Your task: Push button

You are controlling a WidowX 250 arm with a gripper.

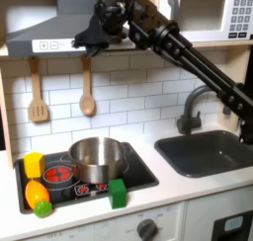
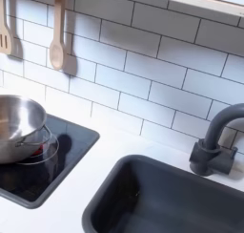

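Fingers of the gripper point(image 1: 92, 34) sit high at the range hood point(image 1: 44, 33) in the first exterior view, pressed close to its front panel; whether they are clenched or released I cannot tell, as they read as one dark mass. The button point(image 1: 52, 44) is among the small marks on the hood's front strip, just to the first exterior view's left of the fingers, and contact cannot be made out. The black arm point(image 1: 188, 62) slants down from there toward the first exterior view's right, crossing in front of the microwave point(image 1: 212, 12).

Below, a steel pot point(image 1: 97, 158) stands on the hob point(image 1: 99, 181), with a green block point(image 1: 118, 193) at the hob's front edge. Two wooden utensils hang on the tiled wall: a slotted spatula point(image 1: 37, 92) and a spoon point(image 1: 87, 90). The sink point(image 1: 212, 151) and dark faucet point(image 1: 194, 105) lie in the white worktop point(image 2: 71, 194).
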